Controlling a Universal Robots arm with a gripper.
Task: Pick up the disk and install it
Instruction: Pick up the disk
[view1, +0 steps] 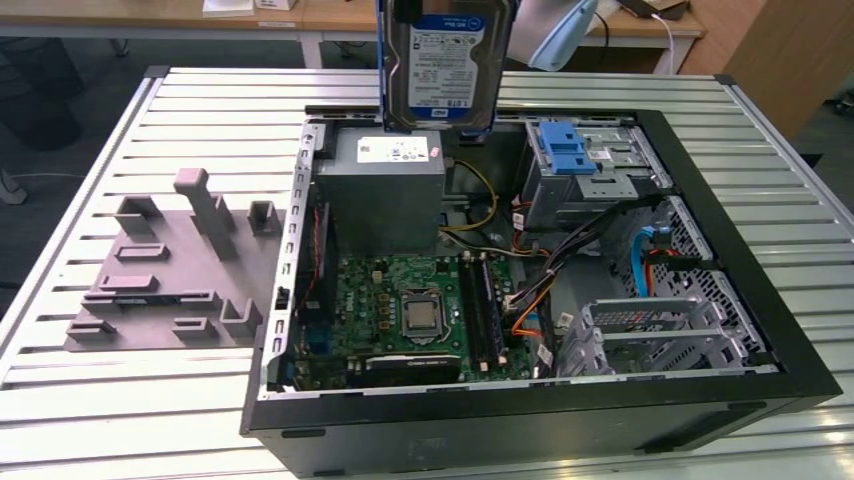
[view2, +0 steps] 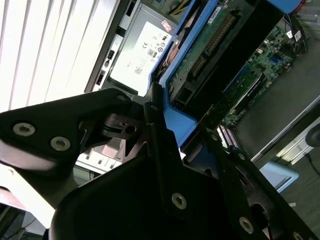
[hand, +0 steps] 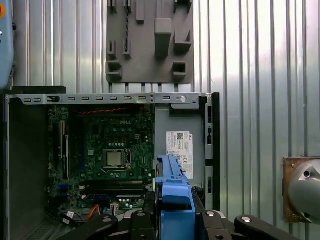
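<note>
The disk (view1: 447, 60), a silver drive with a white-and-blue label in a blue carrier bracket, hangs upright above the far edge of the open computer case (view1: 747, 300), over the grey power-supply box (view1: 387, 190). In the second wrist view, my gripper (view2: 175, 122) is shut on the disk's blue bracket (view2: 172, 112), with black fingers (view2: 152, 107) on either side; the drive's green circuit board (view2: 210, 40) faces the camera. In the first wrist view the gripper (hand: 174, 216) clamps the bracket (hand: 172, 190) edge-on, above the power-supply box (hand: 180, 150).
Inside the case lie the motherboard (view1: 414, 310), a drive cage with a blue latch (view1: 567, 155) at the far end, cables and an empty metal bay (view1: 654, 335). A grey moulded fixture (view1: 174, 260) sits on the slatted table at the exterior view's left.
</note>
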